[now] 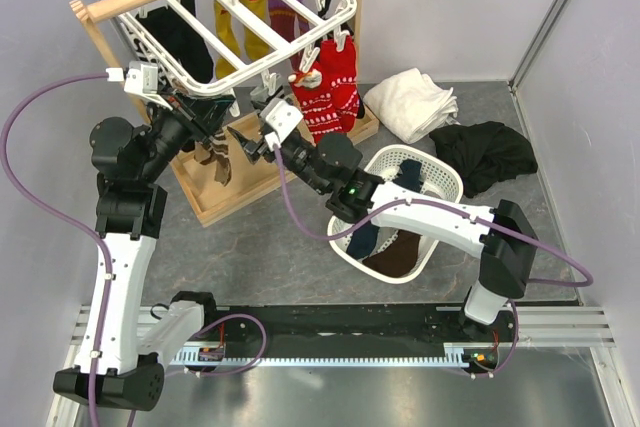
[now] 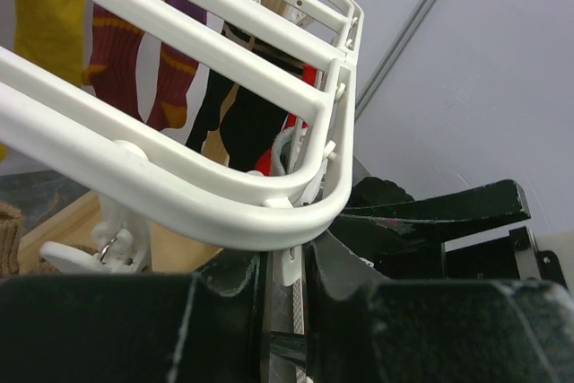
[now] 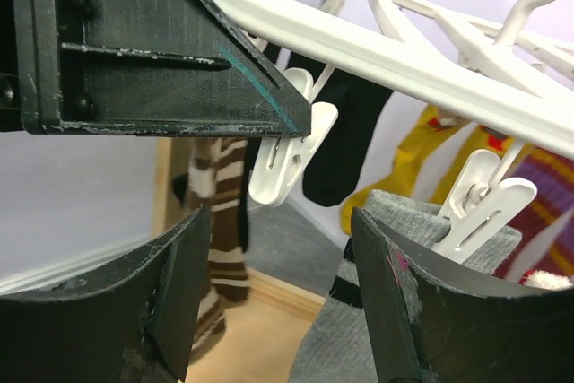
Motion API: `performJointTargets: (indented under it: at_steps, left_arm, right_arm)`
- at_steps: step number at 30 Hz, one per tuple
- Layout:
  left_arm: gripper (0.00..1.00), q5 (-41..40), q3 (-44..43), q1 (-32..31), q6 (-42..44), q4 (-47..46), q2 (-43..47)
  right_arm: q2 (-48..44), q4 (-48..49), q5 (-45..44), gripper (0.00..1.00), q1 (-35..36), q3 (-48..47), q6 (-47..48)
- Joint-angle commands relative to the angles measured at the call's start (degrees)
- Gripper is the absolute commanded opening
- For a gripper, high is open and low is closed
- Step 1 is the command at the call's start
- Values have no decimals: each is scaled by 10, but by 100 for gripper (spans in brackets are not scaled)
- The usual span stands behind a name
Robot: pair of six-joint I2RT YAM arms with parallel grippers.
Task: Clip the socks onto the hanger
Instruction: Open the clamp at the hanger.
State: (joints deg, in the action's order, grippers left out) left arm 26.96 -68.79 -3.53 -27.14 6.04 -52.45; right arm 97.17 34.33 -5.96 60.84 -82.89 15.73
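Note:
The white hanger (image 1: 250,67) hangs from the wooden rod at the back left. My left gripper (image 1: 210,117) sits under its near corner. In the left wrist view the left gripper (image 2: 287,262) is shut on a white clip peg (image 2: 294,266) just below the hanger's rim (image 2: 224,213). My right gripper (image 3: 280,221) is open, with a free peg (image 3: 287,159) above the gap. A grey sock (image 3: 359,329) with dark stripes hangs by its right finger (image 3: 404,293), under another peg (image 3: 475,204); whether they touch I cannot tell. The red socks (image 1: 328,87) hang at the hanger's right end.
Yellow, purple and black socks hang further back on the hanger. A brown striped sock (image 1: 215,157) dangles over the wooden stand's base (image 1: 240,187). A white lattice basket (image 1: 445,182) holds more socks. White cloth (image 1: 410,102) and black cloth (image 1: 490,152) lie at the right.

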Motion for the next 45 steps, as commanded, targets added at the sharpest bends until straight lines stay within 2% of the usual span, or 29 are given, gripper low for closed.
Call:
performJointTargets:
  at_steps: [1, 6, 15, 18, 23, 26, 27, 28, 30, 32, 36, 39, 45]
  left_arm:
    - [2, -30, -24, -6, -8, 12, -2]
    - [2, -43, -28, -12, 0, 20, -1]
    - [2, -59, -32, -26, 10, 31, -3]
    - [2, -61, -35, -32, 14, 33, -3]
    - [3, -61, -46, -35, 16, 40, -3]
    - [16, -63, -56, -35, 18, 49, -2]
    - [25, -64, -59, -35, 19, 54, -1]
    - [29, -66, -64, -35, 19, 56, 0]
    - [42, -66, -69, -35, 15, 62, 1]
    - [48, -68, -70, -35, 7, 61, 5]
    - [67, -81, -64, -35, -32, 54, 12]
    - [73, -85, -59, -35, -53, 45, 16]
    - [75, -117, -41, -34, -80, 42, 36]
  right_arm:
    - [20, 60, -90, 68, 24, -37, 105]
    - [41, 94, -127, 64, 43, -51, 154]
    - [60, 105, -150, 53, 58, -72, 187]
    - [63, 105, -152, 46, 58, -76, 193]
    - [63, 94, -152, 25, 60, -77, 191]
    - [56, 89, -148, 13, 60, -73, 179]
    - [53, 86, -147, 5, 60, -72, 171]
    - [52, 83, -147, 1, 59, -71, 165]
    - [48, 75, -144, 0, 59, -71, 146]
    - [44, 69, -140, 0, 58, -71, 130]
    - [36, 51, -127, 0, 49, -69, 64]
    - [26, 49, -114, 0, 37, -62, 24]
    - [12, 42, -83, 0, 4, -53, -71]
